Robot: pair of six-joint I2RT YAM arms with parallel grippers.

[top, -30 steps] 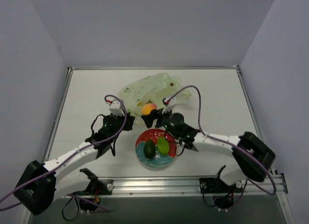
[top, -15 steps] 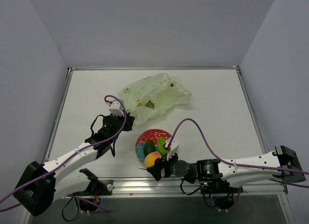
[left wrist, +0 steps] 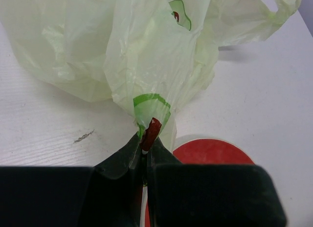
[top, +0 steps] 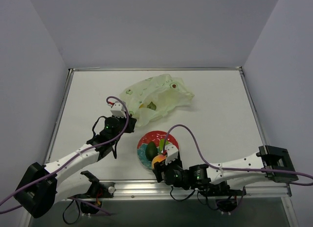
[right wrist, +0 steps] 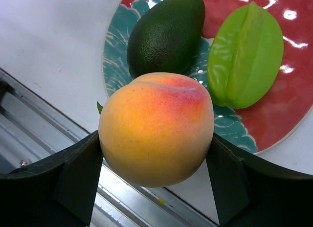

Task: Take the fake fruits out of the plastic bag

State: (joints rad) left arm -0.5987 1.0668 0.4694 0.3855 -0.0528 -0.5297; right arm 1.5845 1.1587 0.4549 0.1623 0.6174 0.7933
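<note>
The plastic bag lies crumpled at the back of the table, pale yellow-green and translucent. My left gripper is shut on its near edge, and in the left wrist view the fingertips pinch a fold of the bag. A small yellowish and dark shape shows through the plastic. My right gripper is shut on a round orange fake fruit, held just above the near rim of the plate. A dark green oval fruit and a light green one lie on the plate.
The red-and-teal floral plate sits near the table's front edge, its red rim also in the left wrist view. A metal rail runs along the near edge, right below the held fruit. Grey walls close in the table on three sides.
My right arm carried the orange fruit from the bag's mouth down to the near edge, then slightly back over the plate's rim. The left gripper stayed shut on the bag.
</note>
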